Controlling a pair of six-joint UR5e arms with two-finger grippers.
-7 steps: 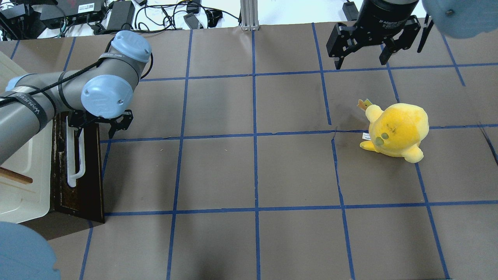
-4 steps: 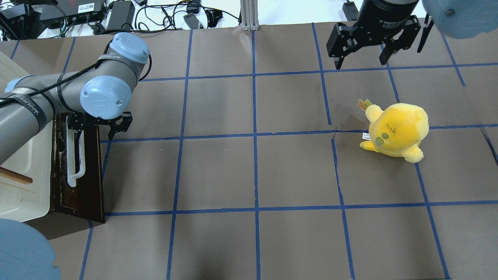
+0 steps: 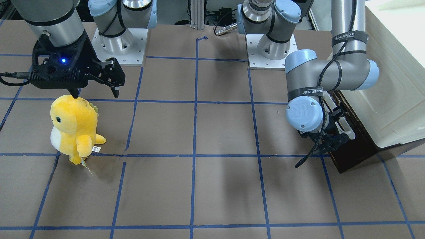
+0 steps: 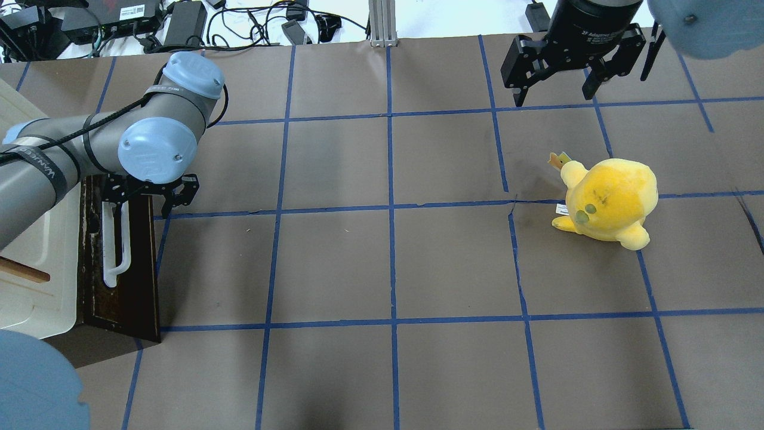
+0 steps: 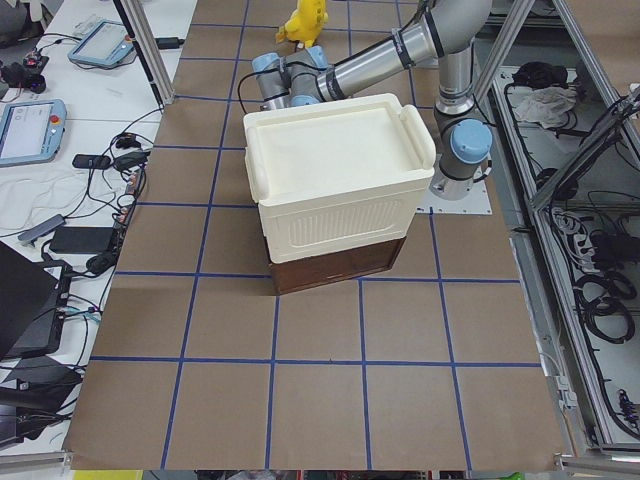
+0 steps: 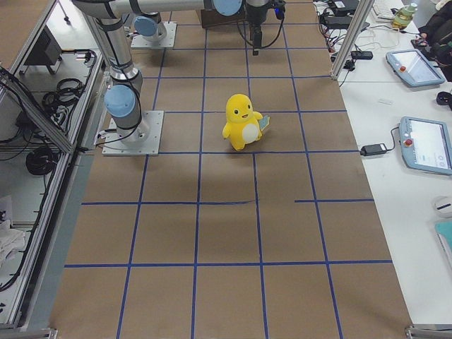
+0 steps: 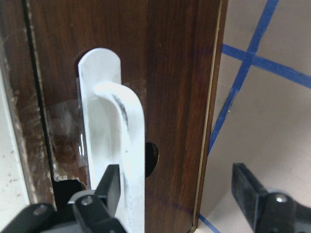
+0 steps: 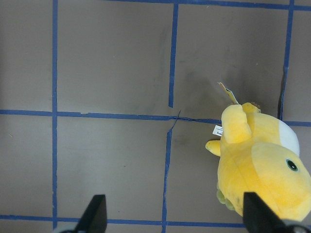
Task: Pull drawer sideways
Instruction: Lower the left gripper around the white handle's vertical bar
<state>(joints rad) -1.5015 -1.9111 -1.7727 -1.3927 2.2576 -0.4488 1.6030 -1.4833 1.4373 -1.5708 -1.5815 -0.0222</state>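
The drawer (image 4: 128, 280) has a dark brown front with a long white bar handle (image 4: 112, 242) and sits at the bottom of a cream-white cabinet (image 4: 36, 280). It looks closed or nearly closed. My left gripper (image 4: 142, 206) is open at the handle's far end. In the left wrist view the handle (image 7: 121, 141) lies just inside the left finger (image 7: 109, 187). The other finger (image 7: 248, 187) hangs past the drawer's edge over the table. From the front, the left gripper (image 3: 332, 142) is against the drawer front (image 3: 352, 157). My right gripper (image 4: 555, 89) is open, empty and raised.
A yellow plush toy (image 4: 609, 200) stands on the brown paper table with blue tape lines, below and in front of the right gripper; it also shows in the right wrist view (image 8: 257, 170). The cabinet (image 5: 330, 180) fills the table's left end. Cables and electronics (image 4: 179, 21) lie beyond the far edge.
My left arm has barely moved. The right arm, plush and drawer have not moved.
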